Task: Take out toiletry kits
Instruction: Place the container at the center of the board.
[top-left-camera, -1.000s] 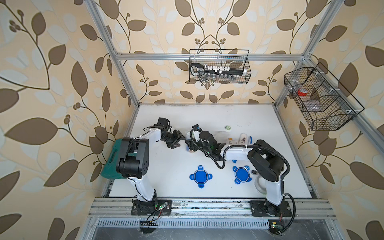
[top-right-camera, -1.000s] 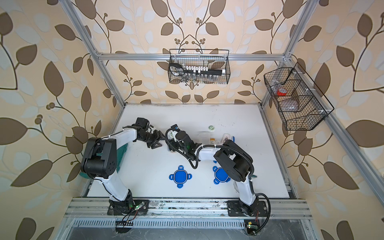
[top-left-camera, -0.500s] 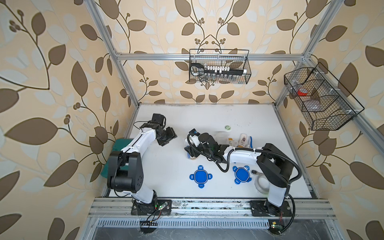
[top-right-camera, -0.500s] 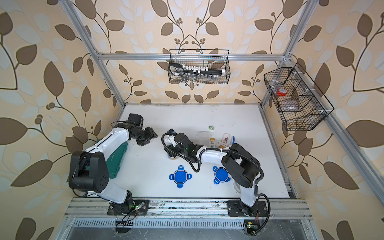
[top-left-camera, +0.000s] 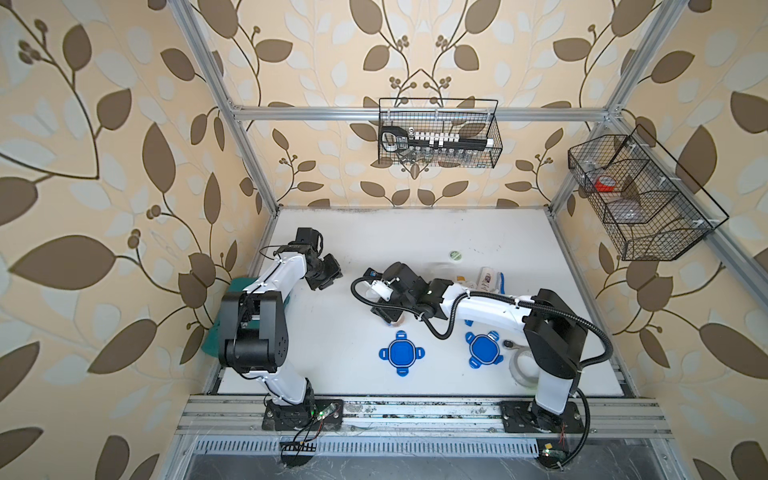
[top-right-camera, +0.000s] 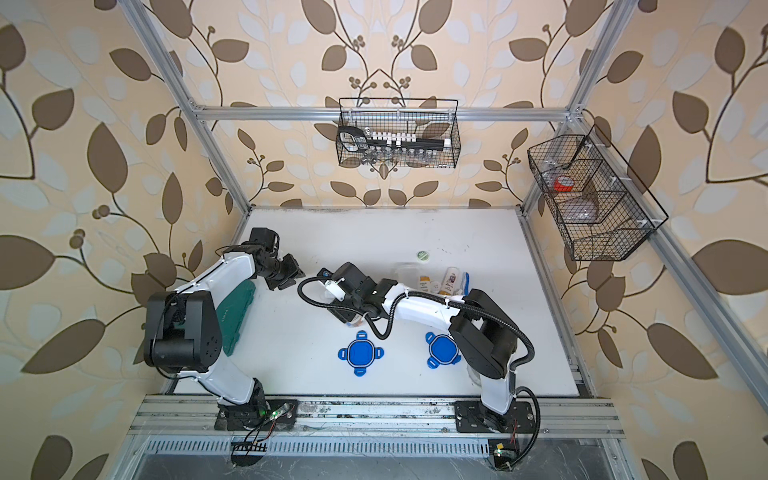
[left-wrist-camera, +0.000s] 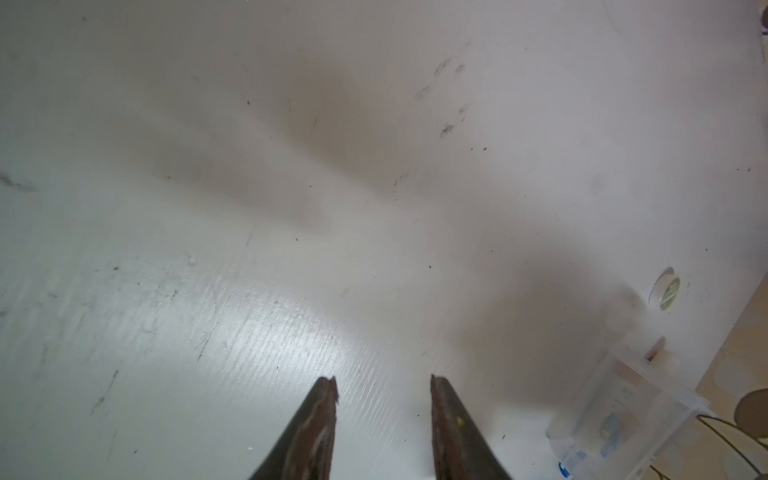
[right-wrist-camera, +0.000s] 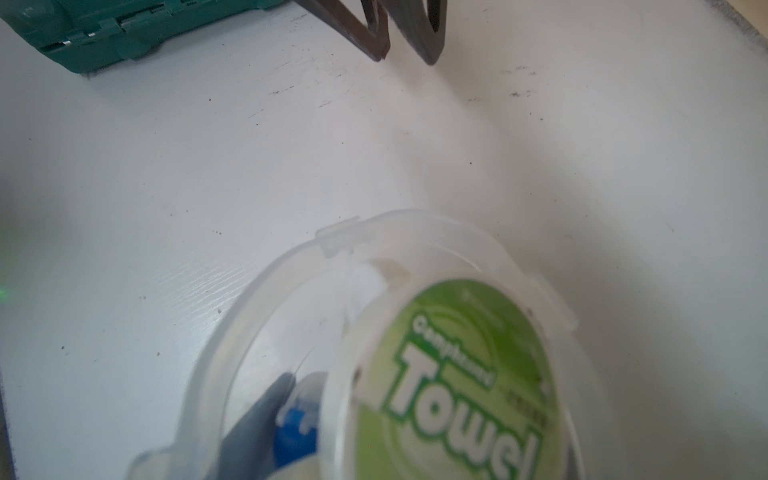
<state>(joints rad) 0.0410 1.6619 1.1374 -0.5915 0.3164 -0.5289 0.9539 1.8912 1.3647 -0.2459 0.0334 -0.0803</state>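
A clear jar (right-wrist-camera: 332, 241) fills the right wrist view, with a green-white towel disc (right-wrist-camera: 457, 374) and a blue-white toothbrush piece (right-wrist-camera: 295, 436) in its mouth. My right gripper (top-left-camera: 388, 313) points down into it. One of its fingers (right-wrist-camera: 266, 411) shows inside the rim beside the toothbrush piece; the disc hides the other. More of the toiletry kits lie behind it: a green-white disc (top-left-camera: 456, 255), a white bottle (top-left-camera: 486, 276) and an orange-yellow bottle (top-left-camera: 460, 279). My left gripper (top-left-camera: 328, 274) (left-wrist-camera: 382, 380) hovers to the left over bare table, fingers apart, nothing between them.
Two blue four-tabbed lids (top-left-camera: 401, 352) (top-left-camera: 483, 348) lie near the front. A second clear jar (left-wrist-camera: 623, 407) lies by the loose items. A green case (right-wrist-camera: 104, 33) sits at the left edge. Wire baskets (top-left-camera: 438, 137) (top-left-camera: 640, 199) hang on the back and right walls.
My left gripper has pulled back to the left, away from the jar and the right gripper. My right gripper has shifted toward the front and tipped down over the jar.
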